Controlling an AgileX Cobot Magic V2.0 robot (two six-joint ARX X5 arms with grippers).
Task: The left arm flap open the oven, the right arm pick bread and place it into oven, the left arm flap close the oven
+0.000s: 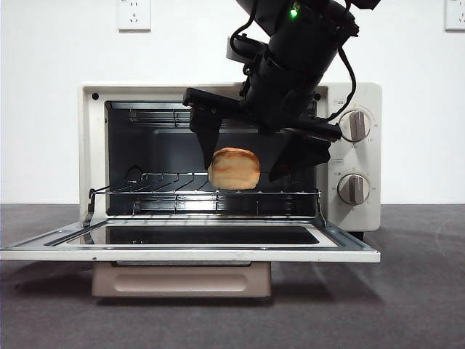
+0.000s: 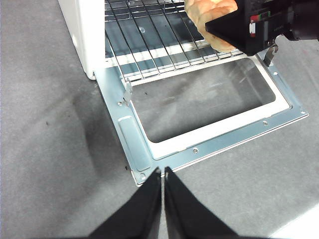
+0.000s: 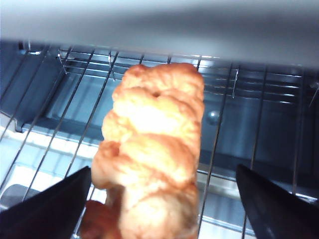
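A golden-brown bread bun (image 1: 234,168) sits on the wire rack (image 1: 203,190) inside the cream-white toaster oven (image 1: 353,156), whose glass door (image 1: 196,242) lies flapped fully down toward the dark grey table (image 1: 421,291). The right gripper (image 1: 251,163) reaches down into the oven mouth, its black jaws spread wide to either side of the bun, clear of its crust. The left gripper (image 2: 163,172) hangs above the table just off the door's outer corner, jaws pressed together on nothing. Two grey-brown knobs (image 1: 355,125) face forward on the oven's panel
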